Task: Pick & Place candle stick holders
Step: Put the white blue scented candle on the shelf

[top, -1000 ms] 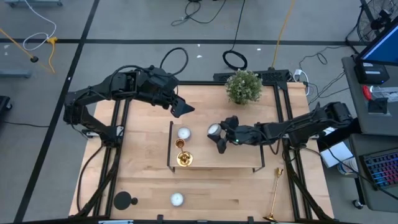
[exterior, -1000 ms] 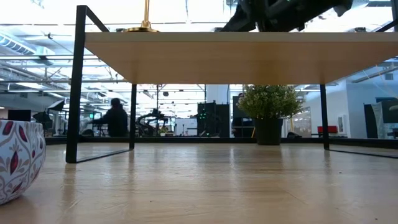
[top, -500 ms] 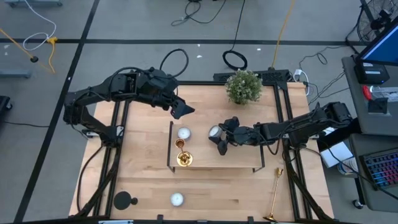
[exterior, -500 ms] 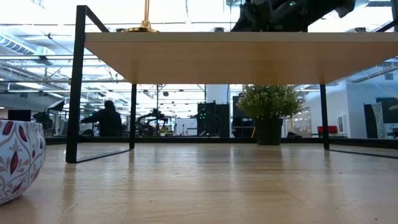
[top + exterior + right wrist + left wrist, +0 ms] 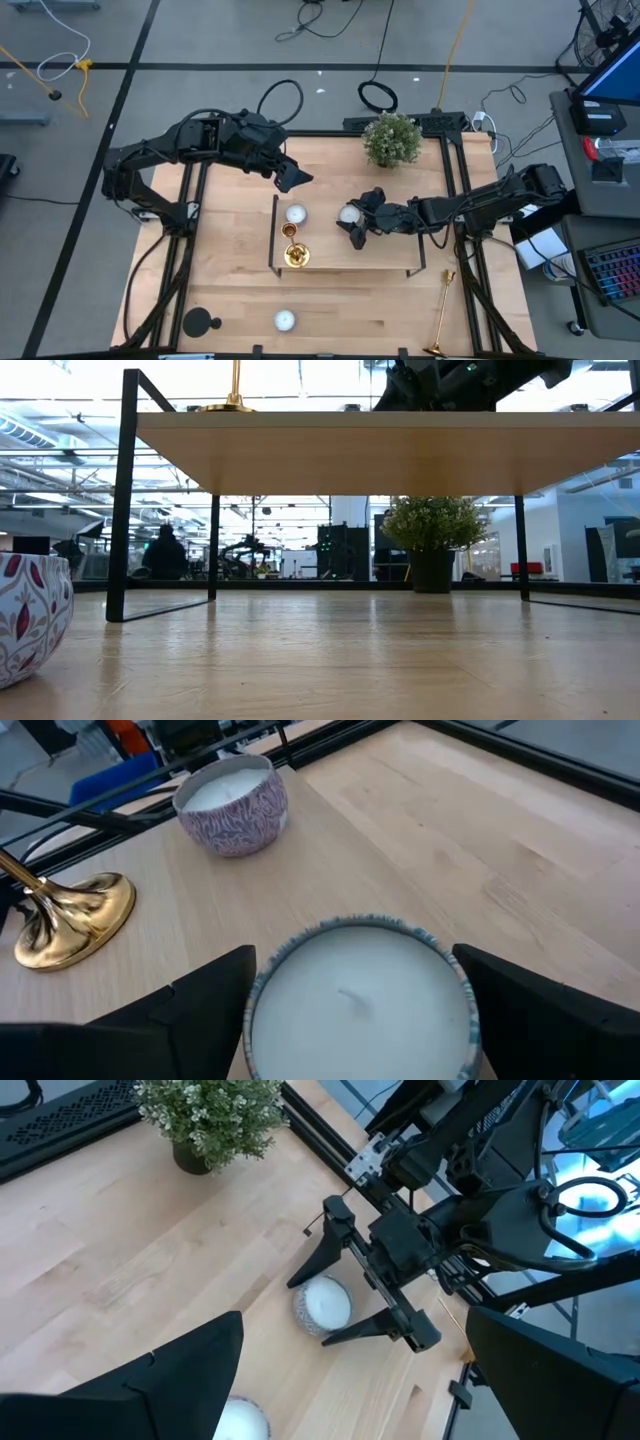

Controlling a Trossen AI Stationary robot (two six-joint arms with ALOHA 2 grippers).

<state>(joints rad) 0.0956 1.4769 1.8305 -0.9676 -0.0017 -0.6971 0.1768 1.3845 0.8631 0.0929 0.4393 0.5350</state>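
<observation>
One gold candle stick holder stands upright on its round base at the left end of the wooden stand. A second gold one lies on the table by the near right corner. The black one stands near the near left corner. My right gripper is open over the stand, its fingers on either side of a white candle that rests there. My left gripper hangs open above the table's far left, with nothing between its fingers.
A second white candle sits on the stand by the upright gold holder. A third stands on the table near the front edge. A potted plant stands at the far edge. The stand's right half is bare wood.
My right gripper's fingers have spread slightly wider around the white candle, which has gone from tilted to standing upright on the stand.
</observation>
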